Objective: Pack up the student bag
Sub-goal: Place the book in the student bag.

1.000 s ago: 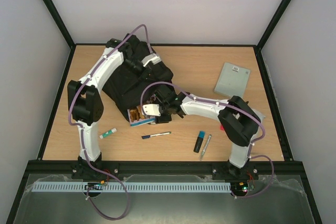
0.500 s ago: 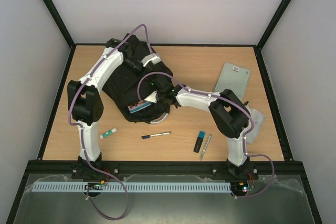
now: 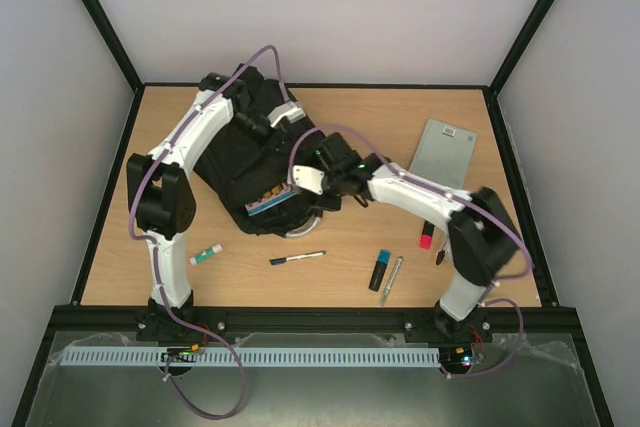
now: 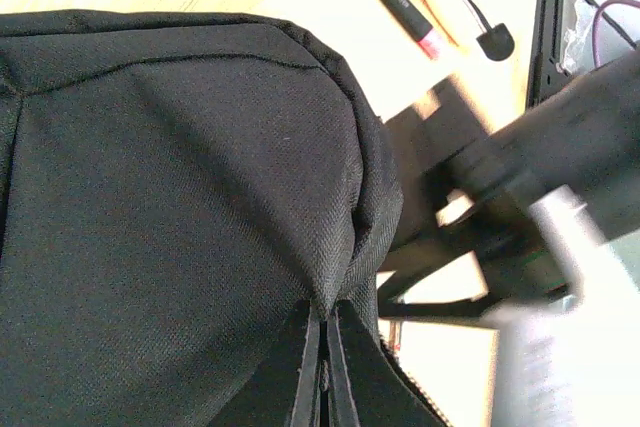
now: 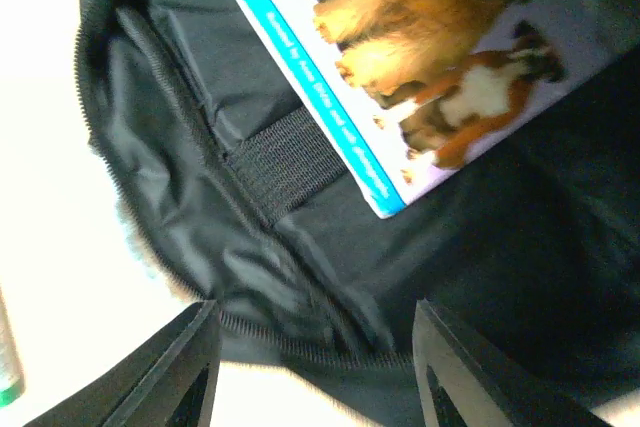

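The student bag [image 3: 240, 162], a large black backpack, lies at the table's left centre with its mouth toward the front. My left gripper [image 3: 268, 127] is shut on a fold of the bag's black fabric [image 4: 200, 197] at the upper edge, jaws pinched together [image 4: 322, 347]. A book with dogs on its cover [image 5: 430, 67] sits partly inside the open compartment, its blue-edged corner showing [image 3: 264, 201]. My right gripper [image 5: 318, 377] hovers open over the bag's zip rim [image 5: 280, 332], holding nothing, just right of the book [image 3: 300, 185].
On the wood in front lie a green glue stick [image 3: 205, 254], a pen [image 3: 297, 257], a blue highlighter [image 3: 380, 269] and a silver pen [image 3: 391, 279]. A red marker [image 3: 427, 236] lies by the right arm. A grey flat case [image 3: 443, 150] is at back right.
The right gripper rose open from the book at the bag's mouth and drew back to the right. Its elbow swung right, uncovering the red marker.
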You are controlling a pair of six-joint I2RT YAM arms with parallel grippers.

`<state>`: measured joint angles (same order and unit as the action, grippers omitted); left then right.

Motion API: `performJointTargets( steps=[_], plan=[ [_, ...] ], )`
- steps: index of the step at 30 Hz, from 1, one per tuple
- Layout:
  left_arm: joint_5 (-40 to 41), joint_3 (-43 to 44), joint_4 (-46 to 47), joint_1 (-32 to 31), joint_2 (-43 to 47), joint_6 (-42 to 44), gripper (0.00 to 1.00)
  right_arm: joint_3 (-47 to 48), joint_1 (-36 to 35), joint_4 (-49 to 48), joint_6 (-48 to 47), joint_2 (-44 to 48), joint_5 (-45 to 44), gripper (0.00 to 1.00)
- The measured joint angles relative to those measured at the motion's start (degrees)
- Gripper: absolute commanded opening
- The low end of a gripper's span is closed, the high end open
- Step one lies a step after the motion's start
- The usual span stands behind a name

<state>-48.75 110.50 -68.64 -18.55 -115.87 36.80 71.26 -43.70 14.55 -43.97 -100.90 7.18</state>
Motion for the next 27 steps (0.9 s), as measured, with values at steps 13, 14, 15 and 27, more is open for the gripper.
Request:
performJointTargets(
  steps=[13, 14, 15, 27],
  plan=[
    [0.79, -3.37, -1.95, 0.20, 0.66, 5.70, 0.03, -0.85, 9.79, 12.94, 3.26, 14.29, 8.46, 0.44],
    [0.94, -3.58, -2.01, 0.20, 0.66, 6.19, 0.02, -0.85, 9.77, 12.59, 3.76, 14.29, 8.17, 0.47],
    [1.16, -3.89, -2.12, 0.20, 0.66, 6.58, 0.02, -0.85, 9.75, 12.15, 4.42, 14.29, 7.74, 0.51],
    [2.56, -8.33, -3.04, 0.55, 0.87, 9.90, 0.04, 12.68, 10.32, 6.12, 13.00, 1.27, 9.01, 0.56]
  ],
)
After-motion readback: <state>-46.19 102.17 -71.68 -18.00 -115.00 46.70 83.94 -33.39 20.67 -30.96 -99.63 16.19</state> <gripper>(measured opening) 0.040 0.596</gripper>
